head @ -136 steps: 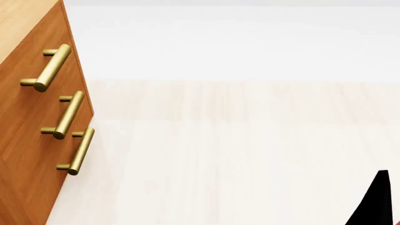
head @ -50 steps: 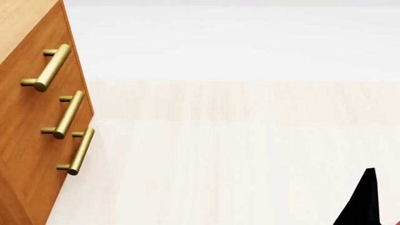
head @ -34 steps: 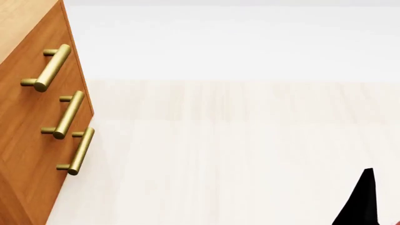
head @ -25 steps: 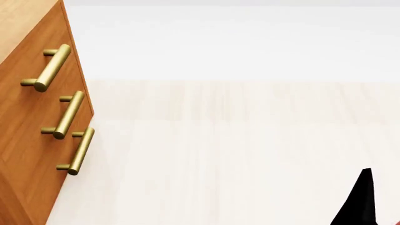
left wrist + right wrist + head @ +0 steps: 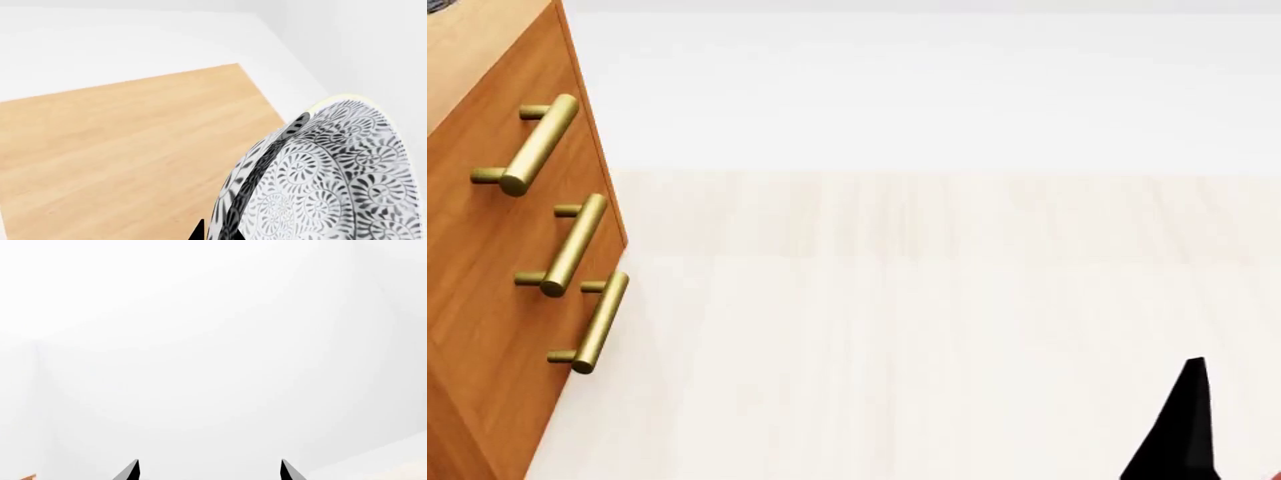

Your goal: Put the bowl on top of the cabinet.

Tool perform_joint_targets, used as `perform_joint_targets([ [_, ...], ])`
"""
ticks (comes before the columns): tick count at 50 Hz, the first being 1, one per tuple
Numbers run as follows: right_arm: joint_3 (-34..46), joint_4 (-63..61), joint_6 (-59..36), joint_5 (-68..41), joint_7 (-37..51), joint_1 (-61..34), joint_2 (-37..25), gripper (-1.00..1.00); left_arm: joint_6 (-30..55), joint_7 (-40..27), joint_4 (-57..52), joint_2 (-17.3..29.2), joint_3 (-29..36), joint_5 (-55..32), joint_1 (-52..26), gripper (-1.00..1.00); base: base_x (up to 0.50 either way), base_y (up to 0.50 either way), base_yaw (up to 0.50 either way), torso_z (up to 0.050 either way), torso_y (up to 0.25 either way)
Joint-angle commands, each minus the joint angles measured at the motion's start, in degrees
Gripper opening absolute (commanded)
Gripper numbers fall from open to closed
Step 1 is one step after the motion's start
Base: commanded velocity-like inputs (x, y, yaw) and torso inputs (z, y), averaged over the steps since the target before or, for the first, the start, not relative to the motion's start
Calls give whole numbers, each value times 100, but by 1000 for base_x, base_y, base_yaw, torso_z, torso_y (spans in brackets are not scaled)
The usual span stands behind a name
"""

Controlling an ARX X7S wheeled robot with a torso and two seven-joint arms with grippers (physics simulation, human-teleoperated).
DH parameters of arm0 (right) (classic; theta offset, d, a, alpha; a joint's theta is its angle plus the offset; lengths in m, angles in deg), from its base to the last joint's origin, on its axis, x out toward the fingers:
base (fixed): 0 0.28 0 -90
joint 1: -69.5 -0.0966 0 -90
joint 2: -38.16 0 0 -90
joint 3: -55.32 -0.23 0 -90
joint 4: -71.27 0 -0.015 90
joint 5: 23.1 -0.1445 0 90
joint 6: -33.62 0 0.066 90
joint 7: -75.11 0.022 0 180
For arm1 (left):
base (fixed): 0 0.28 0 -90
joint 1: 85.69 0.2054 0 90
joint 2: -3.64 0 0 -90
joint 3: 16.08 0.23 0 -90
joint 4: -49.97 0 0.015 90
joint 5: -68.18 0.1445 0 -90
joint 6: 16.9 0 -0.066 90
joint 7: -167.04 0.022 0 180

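Note:
The bowl, white with a dense grey-black floral pattern, hangs tilted on edge above the cabinet's flat wooden top in the left wrist view. My left gripper is shut on the bowl's rim, one black finger outside the wall and one running along the inside. In the head view the orange-brown cabinet fills the left edge, and only a sliver of the bowl shows at the top-left corner; the left gripper is out of that view. My right gripper is open, with nothing between its fingers and only white wall behind. One of its black fingers pokes into the head view's lower right.
Three brass bar handles stick out from the cabinet's drawer fronts. Pale wooden floor stretches right of the cabinet to a white wall. Beyond the cabinet top's far edge there is white floor and wall.
In the head view the right gripper's black finger has crept left and slightly up. A tiny dark sliver has appeared at the top-left corner above the cabinet.

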Motion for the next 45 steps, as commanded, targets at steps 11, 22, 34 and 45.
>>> perform_joint_targets([
  [11, 14, 28, -28, 71, 23, -22, 19, 100, -170, -20, 54, 72, -16, 57, 215, -100, 0, 0, 0, 0, 0],
  [22, 25, 55, -40, 88, 12, -41, 30, 100, -190, -5, 55, 78, -14, 71, 270, -100, 0, 0, 0, 0, 0],
  [34, 28, 66, -59, 110, 22, -58, 37, 100, -237, 11, 55, 103, 47, 80, 323, -100, 0, 0, 0, 1, 1],
  [45, 45, 114, -86, 157, 27, -98, 56, 100, -277, 26, 54, 156, 70, 73, 426, -100, 0, 0, 0, 0, 0],
])
